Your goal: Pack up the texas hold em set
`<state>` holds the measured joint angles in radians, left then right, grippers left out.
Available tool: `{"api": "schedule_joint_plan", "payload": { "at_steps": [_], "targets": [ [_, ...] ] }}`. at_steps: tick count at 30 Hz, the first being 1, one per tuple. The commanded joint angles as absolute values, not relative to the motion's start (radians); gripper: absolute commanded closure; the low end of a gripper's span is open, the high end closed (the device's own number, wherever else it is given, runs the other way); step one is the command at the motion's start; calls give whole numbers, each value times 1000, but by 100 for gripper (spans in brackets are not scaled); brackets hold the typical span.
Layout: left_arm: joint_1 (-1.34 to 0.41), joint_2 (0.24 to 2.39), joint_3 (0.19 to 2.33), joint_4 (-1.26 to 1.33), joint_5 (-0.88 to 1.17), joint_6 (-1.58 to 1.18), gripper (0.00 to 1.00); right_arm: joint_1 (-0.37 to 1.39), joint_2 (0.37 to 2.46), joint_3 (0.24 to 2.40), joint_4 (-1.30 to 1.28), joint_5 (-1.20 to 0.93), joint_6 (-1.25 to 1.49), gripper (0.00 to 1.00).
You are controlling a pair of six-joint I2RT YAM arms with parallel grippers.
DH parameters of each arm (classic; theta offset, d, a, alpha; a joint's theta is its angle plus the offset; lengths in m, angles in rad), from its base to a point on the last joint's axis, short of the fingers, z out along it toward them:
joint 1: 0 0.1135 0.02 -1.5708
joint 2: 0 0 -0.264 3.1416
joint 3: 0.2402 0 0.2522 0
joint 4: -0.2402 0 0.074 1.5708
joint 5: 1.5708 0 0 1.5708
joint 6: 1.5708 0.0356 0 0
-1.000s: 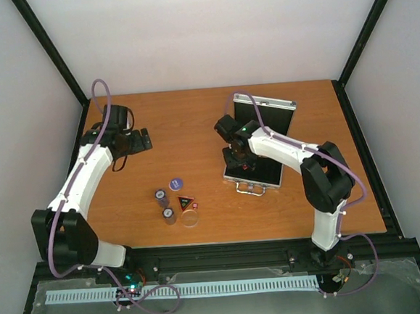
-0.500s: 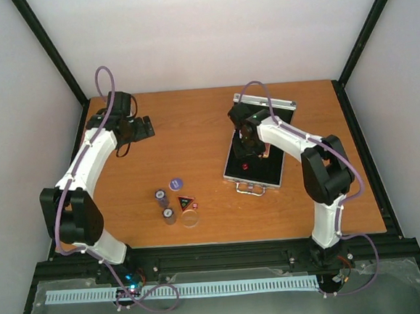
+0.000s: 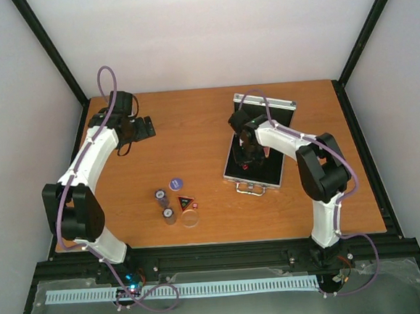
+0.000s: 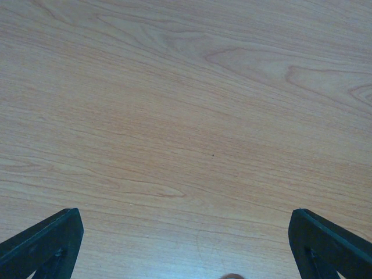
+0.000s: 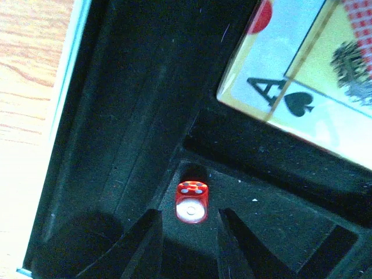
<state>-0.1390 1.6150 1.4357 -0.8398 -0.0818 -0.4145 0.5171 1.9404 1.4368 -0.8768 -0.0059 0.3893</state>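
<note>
The silver case [image 3: 234, 175] lies open at the right with its lid [image 3: 264, 109] raised. Its black lining [image 5: 128, 116] fills the right wrist view. A small red die [image 5: 191, 201] lies in a compartment, with the card box [image 5: 302, 75] showing an ace of spades beside it. My right gripper [image 5: 189, 212] is open just above the die, a finger on each side, not gripping it. It also shows in the top view [image 3: 248, 157]. Two dark chip stacks [image 3: 161, 197], a blue token [image 3: 176, 183], a triangular token [image 3: 186, 202] and a clear token [image 3: 191, 218] sit mid-table. My left gripper [image 3: 146, 128] is open and empty.
The left wrist view shows only bare wood [image 4: 186, 116] between my wide-open left gripper [image 4: 185, 215]. Black frame posts [image 3: 360, 36] and white walls enclose the table. The case handle [image 3: 250, 190] points toward the near edge.
My right gripper has shifted within the case and the red die now lies loose in it. My left arm has reached a little farther toward the far edge.
</note>
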Motion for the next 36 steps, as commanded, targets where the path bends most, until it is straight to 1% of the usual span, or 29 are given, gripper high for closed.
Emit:
{"api": "schedule_joint_plan", "payload": {
  "at_steps": [1,5,16,21,25,28,36],
  "targets": [
    [-134,1623,1481,-839,-74,-404,0,514,1977,1408,-855,-46,387,73],
    [-133,1620,1477,-839,-68,-407,0,514,1995,1392,-842,-68,375,72],
    [-133,1594,1460,-825,-57,-420,0,514,2043,1429,-840,-1,321,70],
    [-133,1567,1440,-826,-65,-423,0,514,2039,1393,-824,-12,323,75],
    [-133,1542,1417,-822,-70,-426,0,514,2018,1370,-814,-9,328,83],
    [-133,1519,1402,-820,-71,-431,0,514,2000,1362,-810,-1,329,86],
    [-133,1455,1353,-804,-66,-440,0,514,1910,1395,-833,33,338,88]
  ]
}}
